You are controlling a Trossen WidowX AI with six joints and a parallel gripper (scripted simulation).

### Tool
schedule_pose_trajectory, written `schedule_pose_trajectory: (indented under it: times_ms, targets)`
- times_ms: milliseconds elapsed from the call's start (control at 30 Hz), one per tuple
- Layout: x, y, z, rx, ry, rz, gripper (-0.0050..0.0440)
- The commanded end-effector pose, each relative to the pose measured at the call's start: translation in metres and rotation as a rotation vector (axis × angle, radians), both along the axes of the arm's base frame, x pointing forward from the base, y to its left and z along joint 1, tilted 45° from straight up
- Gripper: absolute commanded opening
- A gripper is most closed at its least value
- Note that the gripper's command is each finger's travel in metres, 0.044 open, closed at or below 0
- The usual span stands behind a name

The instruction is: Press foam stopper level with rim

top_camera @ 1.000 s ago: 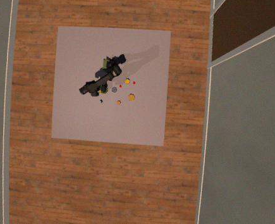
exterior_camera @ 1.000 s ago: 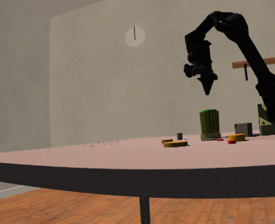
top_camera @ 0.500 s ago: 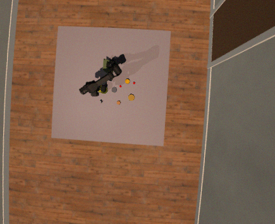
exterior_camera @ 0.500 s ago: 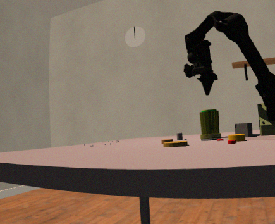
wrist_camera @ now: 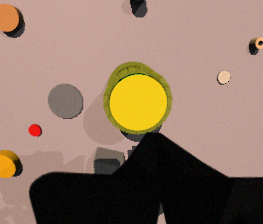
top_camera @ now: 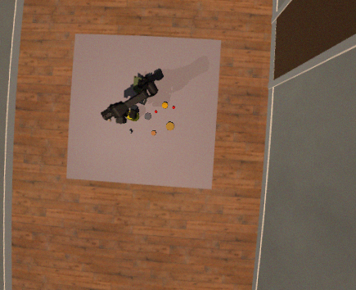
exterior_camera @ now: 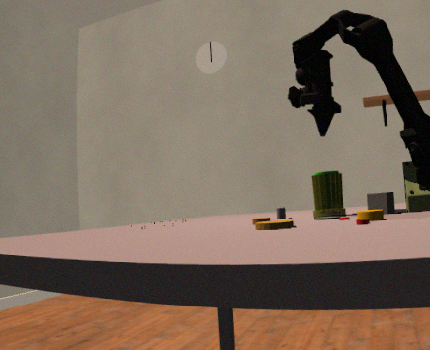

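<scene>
The olive, ribbed jar [exterior_camera: 328,196] [wrist_camera: 106,102] stands upright on the pinkish table top. The foam stopper [wrist_camera: 138,102] shows as a round yellow disc in the jar's mouth, with nothing on it. A thin bright green edge shows at the top in the exterior view; how level the stopper is with the rim cannot be told. My gripper [exterior_camera: 323,134] [wrist_camera: 152,139] is shut and empty, pointing down, with clear air between its tips and the jar's top. In the top view the arm covers part of the jar.
A grey disc [top_camera: 148,115] [wrist_camera: 65,101], an orange disc [top_camera: 154,133] [wrist_camera: 6,18], a large ochre disc [top_camera: 170,126] [exterior_camera: 274,225] and a yellow-orange disc [top_camera: 164,105] [exterior_camera: 370,215] lie around the jar. A red disc [wrist_camera: 35,130] and a grey block [exterior_camera: 387,203] are also near.
</scene>
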State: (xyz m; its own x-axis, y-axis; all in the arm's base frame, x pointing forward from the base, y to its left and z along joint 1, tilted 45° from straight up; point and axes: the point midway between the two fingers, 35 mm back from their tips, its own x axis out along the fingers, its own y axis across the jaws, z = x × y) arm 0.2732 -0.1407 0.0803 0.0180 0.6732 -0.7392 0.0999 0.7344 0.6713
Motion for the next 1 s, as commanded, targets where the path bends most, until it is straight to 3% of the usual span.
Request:
schedule_pose_trajectory:
  times_ms: [0,433,967]
  targets:
    - [-0.002,-0.013,0.016,-0.036,-0.018,-0.033,0.0]
    - [-0.005,0.052,-0.051,0.044,0.034,0.067,0.0]
    - [-0.005,0.065,-0.066,0.049,0.037,0.073,0.0]
